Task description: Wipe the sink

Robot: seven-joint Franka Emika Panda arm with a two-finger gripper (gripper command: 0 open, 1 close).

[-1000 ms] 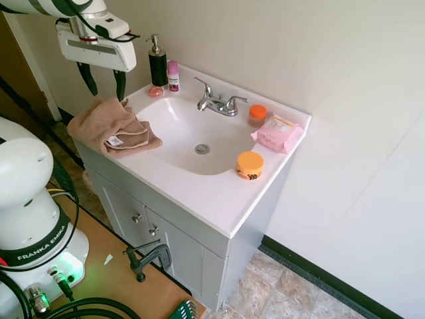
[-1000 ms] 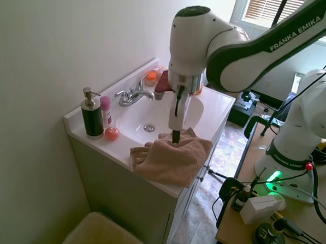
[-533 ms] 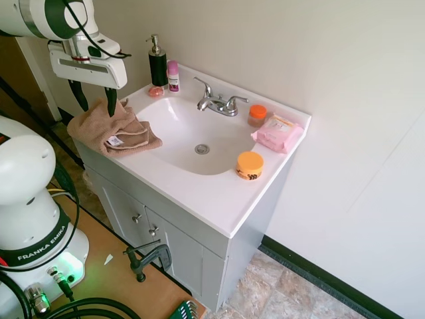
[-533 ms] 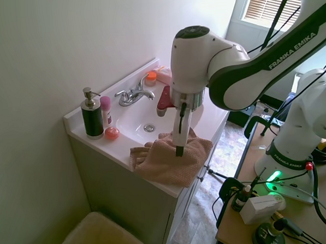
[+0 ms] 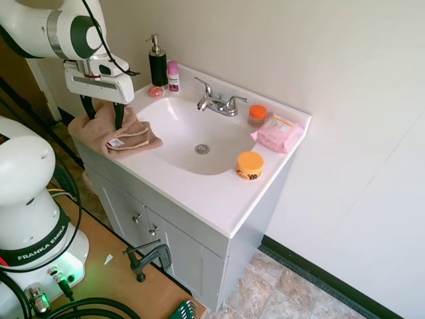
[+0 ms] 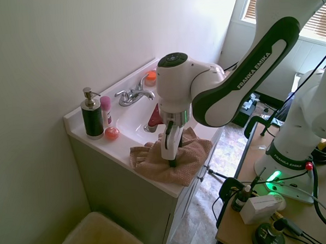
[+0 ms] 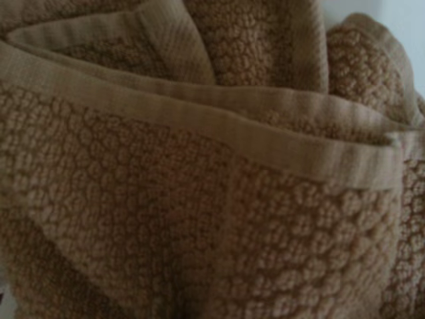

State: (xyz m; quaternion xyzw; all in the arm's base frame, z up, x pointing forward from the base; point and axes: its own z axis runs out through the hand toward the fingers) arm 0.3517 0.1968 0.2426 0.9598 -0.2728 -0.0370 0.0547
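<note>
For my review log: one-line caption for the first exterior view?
Open gripper pressed down into the tan towel beside the white sink.

Arm: we see our white Franka arm bent over from the base, its wrist pointing straight down.
Gripper (image 5: 101,116): it hangs vertically below the wrist, with both dark fingers (image 5: 119,115) pointing down.
Jaws: spread apart, with a clear gap between the two fingers.
Fingertips: we cannot make out the very tips in either exterior view.
</note>
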